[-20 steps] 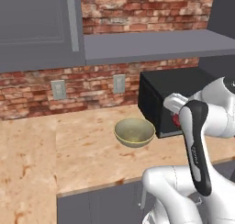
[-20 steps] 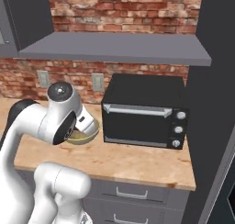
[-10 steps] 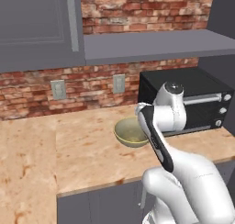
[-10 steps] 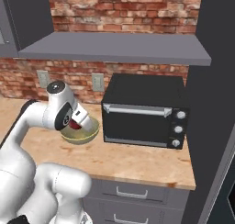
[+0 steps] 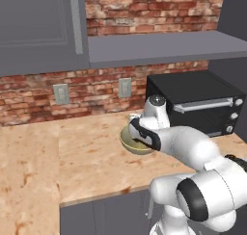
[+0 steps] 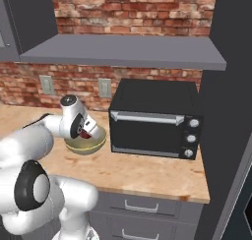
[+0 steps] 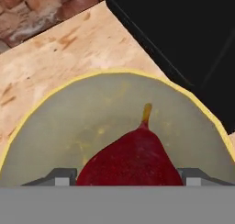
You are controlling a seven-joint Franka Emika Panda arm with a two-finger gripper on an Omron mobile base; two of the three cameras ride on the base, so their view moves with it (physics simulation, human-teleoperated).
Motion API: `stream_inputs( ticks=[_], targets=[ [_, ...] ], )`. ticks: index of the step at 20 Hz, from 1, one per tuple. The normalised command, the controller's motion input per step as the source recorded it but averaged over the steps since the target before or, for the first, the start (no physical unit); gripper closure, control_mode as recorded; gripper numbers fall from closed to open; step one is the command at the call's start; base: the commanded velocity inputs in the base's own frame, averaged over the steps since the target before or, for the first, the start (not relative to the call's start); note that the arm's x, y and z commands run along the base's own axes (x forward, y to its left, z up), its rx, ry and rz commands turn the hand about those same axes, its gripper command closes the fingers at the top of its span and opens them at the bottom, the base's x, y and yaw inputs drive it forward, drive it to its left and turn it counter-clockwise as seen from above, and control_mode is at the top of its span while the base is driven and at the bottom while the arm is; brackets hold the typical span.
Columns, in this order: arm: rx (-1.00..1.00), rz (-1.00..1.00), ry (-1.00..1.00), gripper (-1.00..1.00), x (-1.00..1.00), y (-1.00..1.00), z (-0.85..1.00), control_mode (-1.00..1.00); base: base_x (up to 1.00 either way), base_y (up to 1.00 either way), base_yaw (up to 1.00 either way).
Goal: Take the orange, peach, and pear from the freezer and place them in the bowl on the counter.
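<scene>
My gripper [image 7: 128, 177] is shut on a dark red pear [image 7: 133, 161] whose yellow stem points away from the hand. It hangs just over the inside of the olive-tan bowl [image 7: 69, 122]. In the right base view the pear [image 6: 84, 135] shows red at the hand, right above the bowl [image 6: 87, 145]. The bowl [image 5: 129, 143] stands on the beige speckled counter [image 5: 87, 157], partly hidden by my forearm. Nothing else lies in the visible part of the bowl. The orange and the peach are out of view. The dark slate-grey side of the freezer [image 6: 231, 111] rises at the far right.
A black toaster oven [image 6: 155, 118] stands close to the right of the bowl, and its dark body [image 7: 183, 35] fills the hand view's upper right. A grey shelf [image 5: 159, 46] hangs above, in front of the brick wall [image 6: 133, 3]. Open worktop lies to the left [image 5: 29, 162].
The arm has swung from the right, in front of the oven, leftward to the bowl and dropped low over it, with the pear still held.
</scene>
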Motion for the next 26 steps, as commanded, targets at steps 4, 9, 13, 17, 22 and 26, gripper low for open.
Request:
stream_inputs(
  ticks=[4,9,13,17,22,26],
  targets=[
    [-0.07,0.00,0.00,-1.00,0.84,0.26,-0.52,-1.00,0.00,0.00,0.00],
    [-0.02,-0.01,0.00,-1.00,0.17,0.03,-0.09,-1.00,0.00,0.00,0.00],
    [0.02,-0.09,0.00,-1.00,-0.29,0.00,0.69,-1.00,0.00,0.00,0.00],
    [0.11,-0.14,0.01,-1.00,-0.75,-0.01,1.00,-1.00,0.00,0.00,0.00],
    [0.17,-0.09,0.03,-1.00,-0.99,-0.10,1.00,-1.00,0.00,0.00,0.00],
    [0.06,-0.05,0.01,-1.00,-1.00,-0.01,0.54,-1.00,0.00,0.00,0.00]
  ],
)
